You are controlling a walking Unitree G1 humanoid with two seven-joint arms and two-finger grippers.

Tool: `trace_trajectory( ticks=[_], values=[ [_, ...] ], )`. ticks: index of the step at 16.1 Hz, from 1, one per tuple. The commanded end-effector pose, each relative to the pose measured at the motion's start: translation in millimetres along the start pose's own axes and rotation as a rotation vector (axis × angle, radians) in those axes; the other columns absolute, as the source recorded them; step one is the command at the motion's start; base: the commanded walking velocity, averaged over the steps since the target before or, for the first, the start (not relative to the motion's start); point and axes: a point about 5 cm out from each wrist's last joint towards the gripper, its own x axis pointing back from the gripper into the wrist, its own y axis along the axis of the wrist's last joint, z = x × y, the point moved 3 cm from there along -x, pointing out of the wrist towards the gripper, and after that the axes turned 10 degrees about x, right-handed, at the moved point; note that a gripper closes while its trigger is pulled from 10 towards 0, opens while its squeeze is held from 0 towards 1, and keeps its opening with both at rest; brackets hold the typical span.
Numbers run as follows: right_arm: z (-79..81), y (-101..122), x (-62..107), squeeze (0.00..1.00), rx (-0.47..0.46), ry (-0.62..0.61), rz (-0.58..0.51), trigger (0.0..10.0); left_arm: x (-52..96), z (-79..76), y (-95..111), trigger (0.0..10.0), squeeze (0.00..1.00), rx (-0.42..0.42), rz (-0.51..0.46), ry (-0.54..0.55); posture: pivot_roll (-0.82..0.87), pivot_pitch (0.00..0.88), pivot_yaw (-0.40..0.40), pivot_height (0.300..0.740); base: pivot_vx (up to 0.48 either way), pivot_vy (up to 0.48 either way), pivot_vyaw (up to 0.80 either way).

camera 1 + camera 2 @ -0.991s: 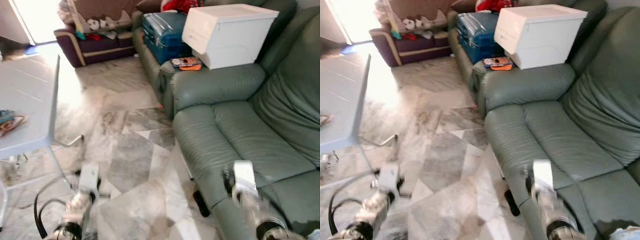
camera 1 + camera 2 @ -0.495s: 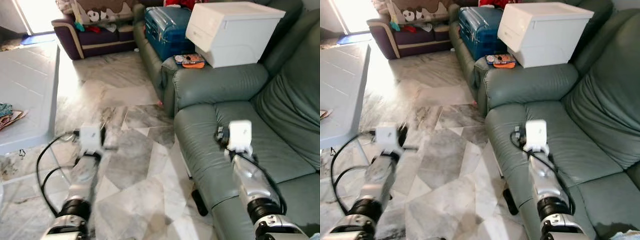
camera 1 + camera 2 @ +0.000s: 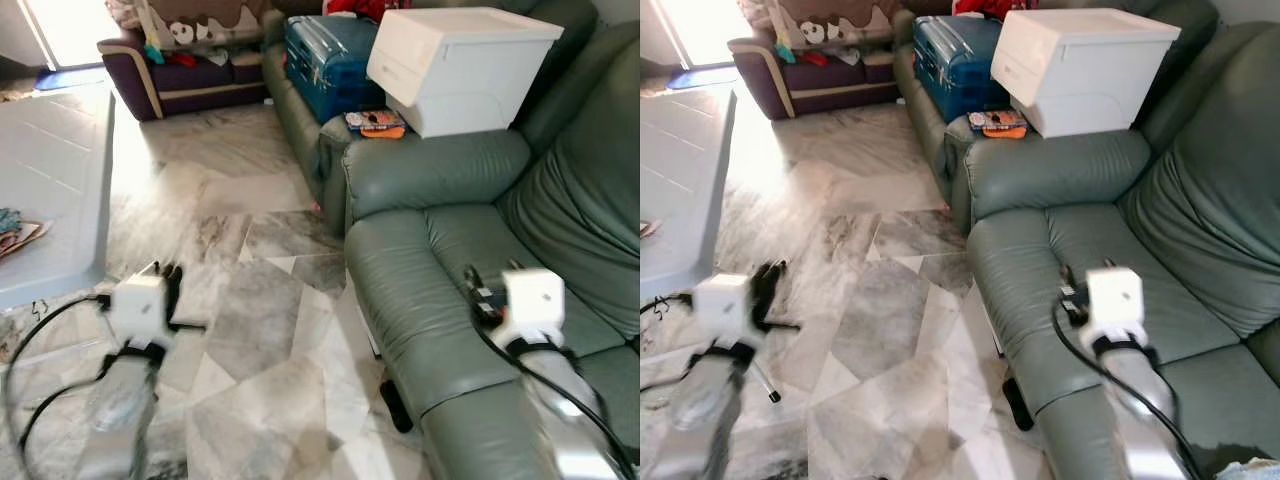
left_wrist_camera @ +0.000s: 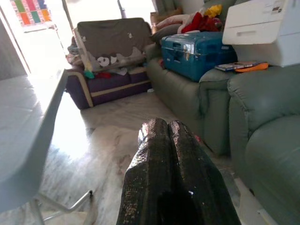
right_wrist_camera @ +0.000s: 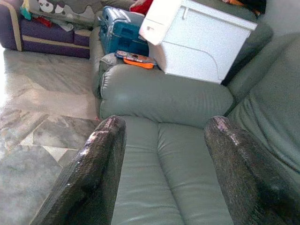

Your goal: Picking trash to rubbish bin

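My left gripper (image 3: pixel 172 281) hovers over the marble floor (image 3: pixel 250 330) beside the white table; its two black fingers (image 4: pixel 154 140) are pressed together with nothing between them. Above the green sofa's seat cushion (image 3: pixel 450 270) my right gripper (image 3: pixel 478 288) hangs open, and its fingers (image 5: pixel 105 140) stand wide apart with nothing in the gap. A small red scrap (image 3: pixel 320 212) lies on the floor at the foot of the sofa arm. An orange and patterned flat item (image 3: pixel 375 123) rests on the sofa armrest. I cannot make out a rubbish bin.
A white storage box (image 3: pixel 460 65) sits on the sofa beside a blue suitcase (image 3: pixel 325 55). A white table (image 3: pixel 50 200) with some colourful wrappers (image 3: pixel 15 235) stands on the left. A purple couch (image 3: pixel 190 75) is at the back. A black object (image 3: pixel 397 408) lies under the sofa front.
Both arms rose, and their grippers turned. The camera shifted slightly.
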Motion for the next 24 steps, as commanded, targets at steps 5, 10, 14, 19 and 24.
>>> trace_trajectory(
  ticks=[5,10,14,19,24],
  values=[
    [-0.3,9.6,18.7,0.00,0.004,0.052,0.025,10.0,14.2,-23.5,7.6,10.0,0.00,-0.003,0.017,-0.070,-0.05,0.000,-0.004,0.740,0.000,0.000,0.00],
    [2.9,18.9,17.9,0.00,0.088,0.132,0.040,10.0,5.3,-29.5,14.9,10.0,0.00,0.024,0.039,-0.088,-0.05,0.000,0.003,0.740,0.000,0.000,0.00],
    [3.0,39.4,-22.8,0.00,-0.045,-0.045,0.000,10.0,-7.0,-21.7,24.2,10.0,0.00,0.075,0.007,0.023,-0.02,0.000,-0.027,0.740,0.000,0.000,0.00],
    [21.5,51.3,-31.9,0.00,-0.026,0.050,-0.041,10.0,-24.7,-14.8,33.4,10.0,0.00,0.097,-0.028,0.070,-0.01,0.000,-0.044,0.740,0.000,0.000,0.16],
    [17.7,53.4,-34.6,0.00,-0.026,0.055,-0.042,10.0,-24.7,-18.8,32.0,10.0,0.00,0.160,-0.001,0.088,-0.02,0.000,-0.052,0.740,0.000,0.000,0.80]
  ],
)
